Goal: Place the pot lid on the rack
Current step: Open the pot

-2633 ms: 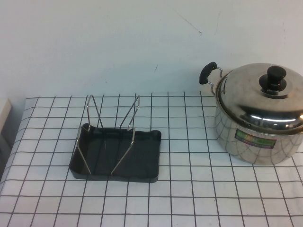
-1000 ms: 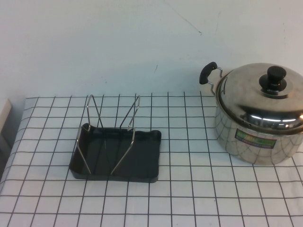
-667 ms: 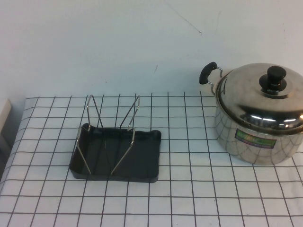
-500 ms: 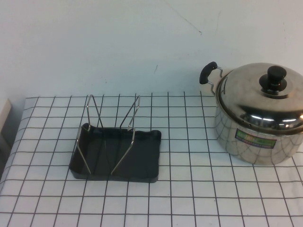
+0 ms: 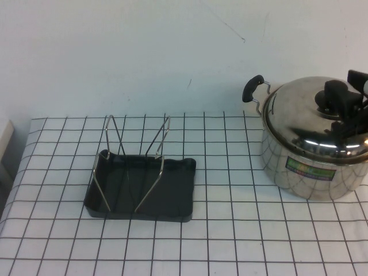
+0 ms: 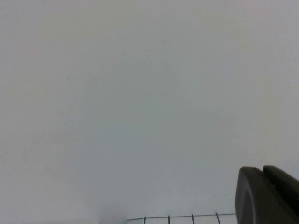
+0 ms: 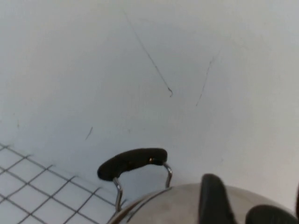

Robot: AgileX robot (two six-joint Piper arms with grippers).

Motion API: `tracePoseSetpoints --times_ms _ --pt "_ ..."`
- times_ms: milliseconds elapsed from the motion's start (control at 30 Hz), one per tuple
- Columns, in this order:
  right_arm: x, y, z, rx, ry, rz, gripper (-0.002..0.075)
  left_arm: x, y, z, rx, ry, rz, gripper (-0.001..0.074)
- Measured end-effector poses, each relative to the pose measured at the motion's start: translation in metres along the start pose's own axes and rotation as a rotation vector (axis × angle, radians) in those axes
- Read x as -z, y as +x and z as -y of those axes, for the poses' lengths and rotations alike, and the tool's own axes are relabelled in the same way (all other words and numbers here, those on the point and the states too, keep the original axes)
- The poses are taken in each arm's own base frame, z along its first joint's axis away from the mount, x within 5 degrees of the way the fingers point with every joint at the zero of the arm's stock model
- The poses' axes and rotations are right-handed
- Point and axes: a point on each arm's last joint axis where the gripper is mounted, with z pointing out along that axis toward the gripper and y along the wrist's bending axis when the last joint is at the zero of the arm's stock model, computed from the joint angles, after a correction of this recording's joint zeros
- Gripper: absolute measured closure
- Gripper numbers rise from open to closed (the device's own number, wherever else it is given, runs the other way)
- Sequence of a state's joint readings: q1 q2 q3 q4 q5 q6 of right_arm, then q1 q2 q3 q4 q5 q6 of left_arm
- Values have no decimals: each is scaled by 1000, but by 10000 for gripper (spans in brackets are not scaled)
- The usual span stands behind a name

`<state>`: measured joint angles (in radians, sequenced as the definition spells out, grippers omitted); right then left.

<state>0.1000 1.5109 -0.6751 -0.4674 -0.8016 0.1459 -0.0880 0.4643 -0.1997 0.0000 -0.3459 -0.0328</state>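
Observation:
The pot lid, shiny steel and domed with a black knob, sits on the steel pot at the right of the table. My right gripper comes in from the right edge at the knob. In the right wrist view its fingers are spread, with the knob between them above the lid. The rack, wire loops on a dark grey tray, stands empty at centre left. My left gripper shows only in its wrist view, shut and empty, facing the wall.
The pot's black side handle sticks out toward the wall and also shows in the right wrist view. A white wall rises behind the checked tablecloth. A pale object sits at the far left edge.
My right gripper has come into the high view from the right and now sits at the lid's knob. The lid, pot and rack have not moved.

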Motion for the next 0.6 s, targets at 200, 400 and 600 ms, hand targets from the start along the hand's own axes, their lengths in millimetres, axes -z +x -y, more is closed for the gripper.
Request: tracePoseSetpoints --times_ms 200,400,600 --pt "-21 12 14 -140 107 9 119 1 0 0 8 2 39 737" --pt "-36 34 15 -134 109 -44 85 1 0 1 -22 12 44 737" --pt "-41 43 16 -146 117 -58 90 1 0 2 -31 19 43 737"
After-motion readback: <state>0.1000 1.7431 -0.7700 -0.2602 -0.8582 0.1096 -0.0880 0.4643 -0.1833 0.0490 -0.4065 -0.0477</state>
